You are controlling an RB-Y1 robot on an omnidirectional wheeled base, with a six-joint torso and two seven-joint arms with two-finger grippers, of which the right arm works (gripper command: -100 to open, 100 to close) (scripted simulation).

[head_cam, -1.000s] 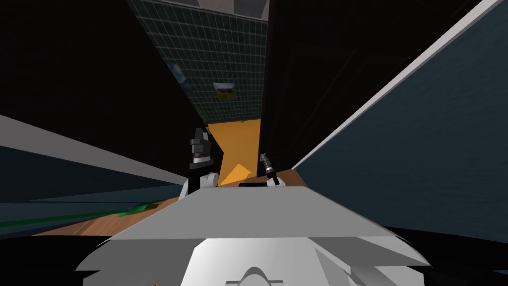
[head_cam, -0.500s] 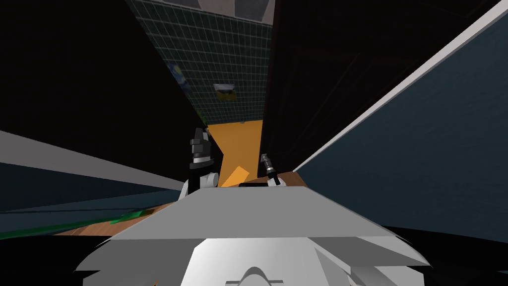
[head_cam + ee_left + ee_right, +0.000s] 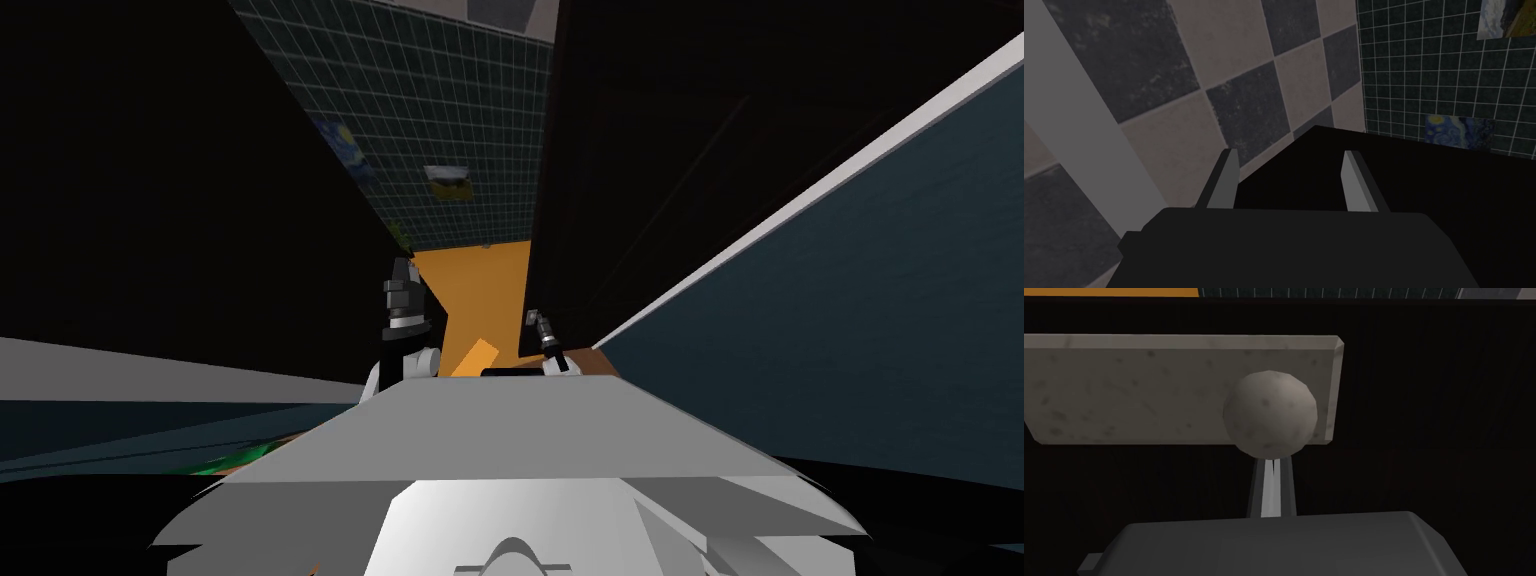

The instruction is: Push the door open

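The right gripper (image 3: pixel 1270 464), jaws closed, seems to touch the round knob (image 3: pixel 1269 413) on the dark door (image 3: pixel 1424 388) ahead-right and could skid off its curve; the left gripper (image 3: pixel 1289 162) hangs, jaws apart.

Head camera looks steeply down; right wrist camera closely faces knob (image 3: pixel 1269 413); left wrist and head share tiled wall (image 3: pixel 1424 75).
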